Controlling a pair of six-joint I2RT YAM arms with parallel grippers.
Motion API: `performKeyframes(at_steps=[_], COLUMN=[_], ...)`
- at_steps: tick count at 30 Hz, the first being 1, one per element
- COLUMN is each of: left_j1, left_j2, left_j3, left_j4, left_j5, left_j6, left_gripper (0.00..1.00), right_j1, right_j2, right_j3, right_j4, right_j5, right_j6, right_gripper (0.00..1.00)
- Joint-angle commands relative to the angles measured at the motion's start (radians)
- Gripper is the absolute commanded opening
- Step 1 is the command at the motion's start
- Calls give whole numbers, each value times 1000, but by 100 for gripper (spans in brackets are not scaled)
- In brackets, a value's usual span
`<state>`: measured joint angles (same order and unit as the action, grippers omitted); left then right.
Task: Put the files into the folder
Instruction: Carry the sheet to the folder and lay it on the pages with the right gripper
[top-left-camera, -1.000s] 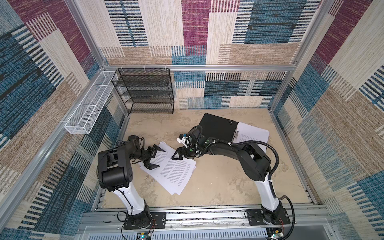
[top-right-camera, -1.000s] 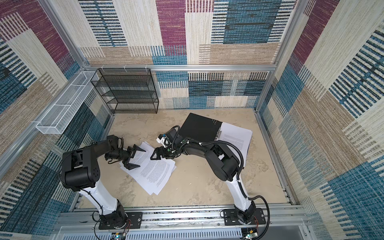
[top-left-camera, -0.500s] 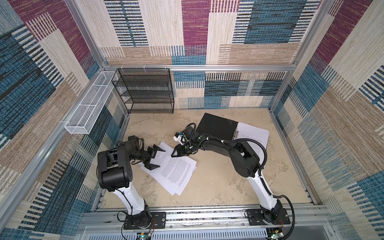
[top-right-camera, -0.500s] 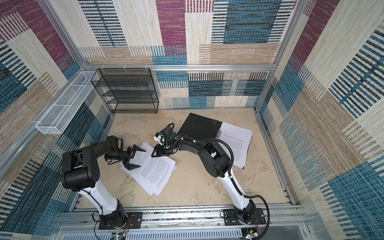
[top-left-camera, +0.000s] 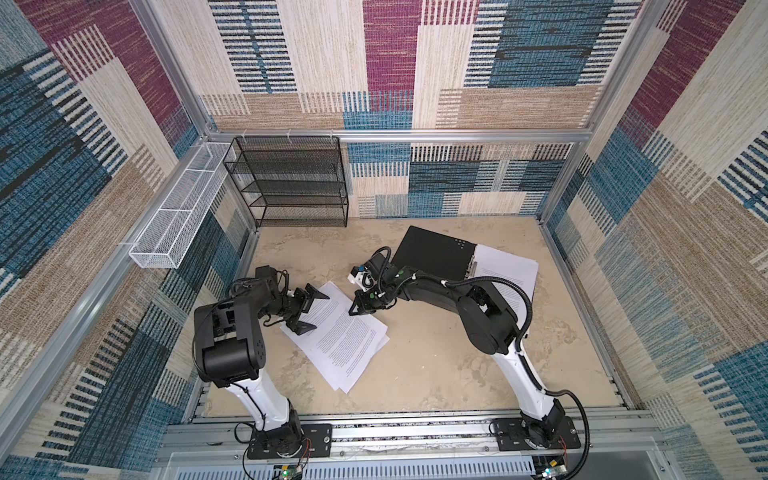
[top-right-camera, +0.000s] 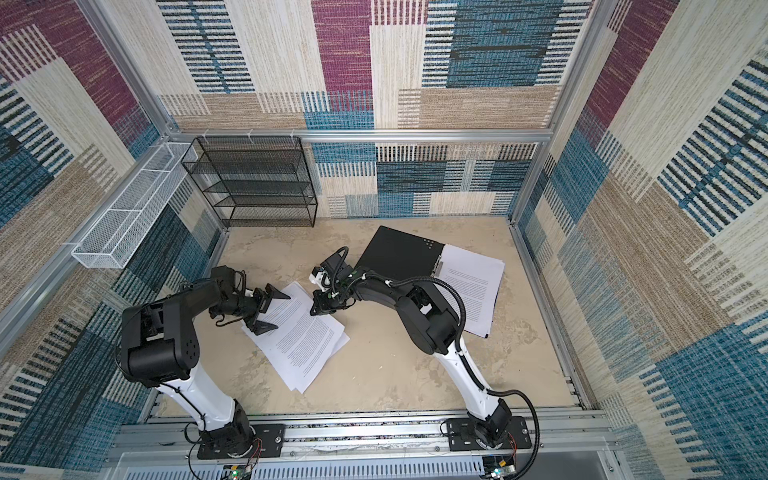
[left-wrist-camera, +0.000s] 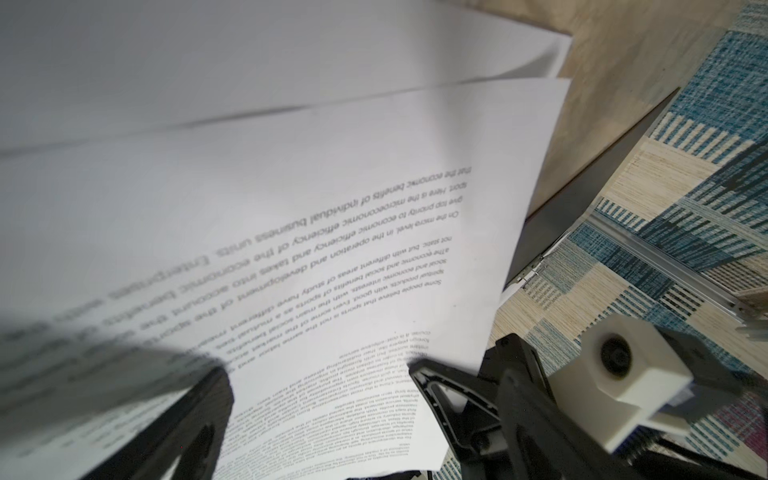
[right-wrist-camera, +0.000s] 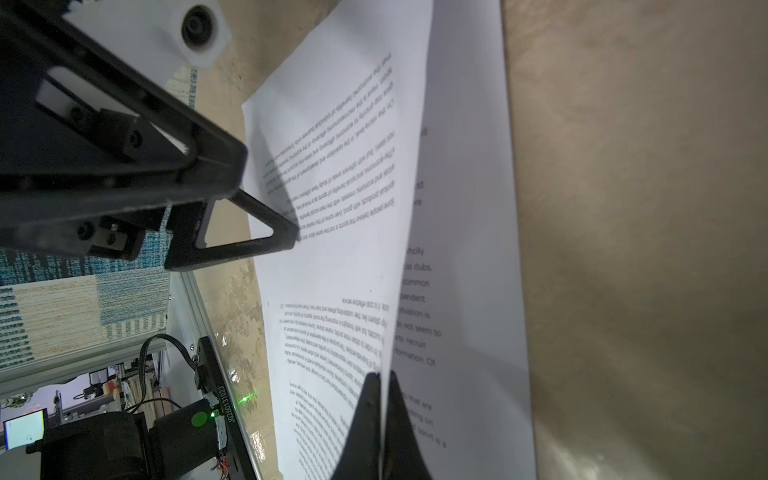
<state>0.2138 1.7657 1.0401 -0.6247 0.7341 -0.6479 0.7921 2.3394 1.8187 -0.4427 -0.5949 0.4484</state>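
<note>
Over the last second the right arm's elbow has swung in toward the middle, while the right gripper (top-left-camera: 353, 309) has stayed at the far corner of the loose files (top-left-camera: 345, 336). The left arm has shifted only slightly.

In both top views the files lie as a slanted stack on the worktop (top-left-camera: 436, 365), between the two arms. In the right wrist view, the right gripper (right-wrist-camera: 380, 378) has its fingers pressed together on the edge of the top sheet (right-wrist-camera: 332, 208). That sheet is raised off the printed sheet beneath it.

The left gripper (top-left-camera: 320, 312) is spread wide at the opposite edge of the stack, one finger over the paper's far side and one over its near side. Whether its fingertips touch the paper cannot be told.

The folder (top-left-camera: 432, 253) lies open at the back right of the worktop, black inside facing up. It is just behind the right gripper and apart from the stack. More printed sheets (top-left-camera: 505, 270) rest on its right half.
</note>
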Motion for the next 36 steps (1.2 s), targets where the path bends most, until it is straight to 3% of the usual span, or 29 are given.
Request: performKeyframes(at_steps=[1, 8, 12, 15, 21, 24, 30, 36], left_j1=[-99, -178, -212, -240, -337, -343, -343, -342], left_j2=[-229, -314, -302, -273, -252, -234, -219, -207], left_j3=[180, 259, 253, 239, 211, 175, 104, 102], left_j4=[29, 28, 28, 61, 186, 224, 276, 277], left_j5=[63, 57, 61, 134, 223, 237, 268, 269], left_j6=[64, 94, 134, 143, 110, 91, 51, 39], left_gripper=[100, 100, 100, 100, 100, 100, 100, 100], right_j1=[-37, -271, -474, -667, -1031, -1193, -1236, -1177], right_j2=[-219, -603, -824, -962, -1094, -1113, -991, -866], right_j3=[-29, -314, -489, -600, -746, -844, -931, -930], right_j4=[37, 98, 71, 27, -18, 33, 104, 139], right_j5=[82, 80, 108, 118, 107, 67, 111, 198], right_j6=[33, 71, 64, 32, -56, -65, -76, -101], right_gripper=[0, 0, 0, 0, 0, 0, 0, 0])
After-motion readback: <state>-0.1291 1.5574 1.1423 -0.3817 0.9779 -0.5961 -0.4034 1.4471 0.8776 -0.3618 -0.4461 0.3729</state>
